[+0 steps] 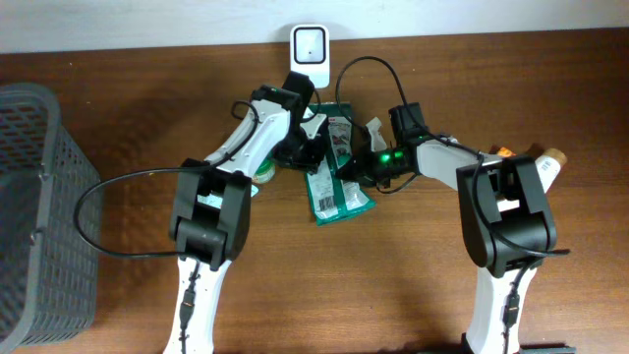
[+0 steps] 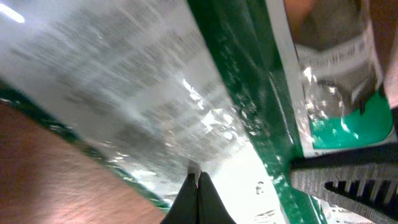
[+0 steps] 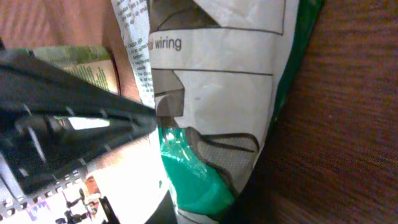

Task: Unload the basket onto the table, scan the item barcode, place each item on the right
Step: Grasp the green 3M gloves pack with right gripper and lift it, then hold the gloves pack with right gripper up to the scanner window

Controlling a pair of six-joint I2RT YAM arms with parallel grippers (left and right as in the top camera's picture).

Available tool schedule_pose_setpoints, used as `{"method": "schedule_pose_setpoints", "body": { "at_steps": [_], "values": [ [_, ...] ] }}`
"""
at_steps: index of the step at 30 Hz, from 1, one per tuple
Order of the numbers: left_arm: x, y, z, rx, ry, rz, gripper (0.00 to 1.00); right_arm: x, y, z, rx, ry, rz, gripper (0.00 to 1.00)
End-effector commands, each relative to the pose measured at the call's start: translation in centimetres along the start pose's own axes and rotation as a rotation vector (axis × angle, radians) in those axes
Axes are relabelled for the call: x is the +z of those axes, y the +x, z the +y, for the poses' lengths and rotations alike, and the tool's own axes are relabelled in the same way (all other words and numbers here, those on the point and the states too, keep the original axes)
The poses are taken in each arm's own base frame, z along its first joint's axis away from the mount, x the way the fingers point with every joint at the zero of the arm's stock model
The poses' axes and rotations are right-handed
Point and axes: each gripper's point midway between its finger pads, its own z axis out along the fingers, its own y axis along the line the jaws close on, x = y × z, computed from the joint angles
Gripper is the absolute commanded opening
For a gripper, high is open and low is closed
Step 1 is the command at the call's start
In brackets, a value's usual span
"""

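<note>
Presently, the green-and-white packet (image 1: 340,193) sits between the two hands, over the tabletop (image 1: 393,295). The left hand (image 2: 198,182) is fully closed, its tips pinching the packet's glossy film at the edge. The right hand (image 1: 366,162) is also closed, pressed close against the packet's printed face from the other side; it has a grip on the packet. The white scanner (image 1: 309,45) stands just beyond the left hand.

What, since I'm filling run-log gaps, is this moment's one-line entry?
left gripper: shut on green packet | right gripper: shut on packet | scanner: white, beyond packet, apart
</note>
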Motion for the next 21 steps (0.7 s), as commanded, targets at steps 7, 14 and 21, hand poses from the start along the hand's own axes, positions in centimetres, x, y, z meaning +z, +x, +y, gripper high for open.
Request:
{"method": "schedule_pose_setpoints", "body": {
  "at_steps": [7, 14, 21],
  "values": [
    [-27.5, -6.4, 1.6, 0.024, -0.061, -0.548, 0.00, -11.1, -1.9, 10.5, -0.248, -0.170, -0.195, 0.04],
    [-33.9, -1.5, 13.8, -0.237, -0.282, -0.605, 0.21, -24.7, -1.8, 21.3, -0.056, -0.203, -0.609, 0.04],
    [-34.7, -0.5, 16.4, -0.292, -0.319, -0.610, 0.99, -28.8, -2.4, 24.3, -0.222, -0.105, -0.800, 0.04]
  ]
}}
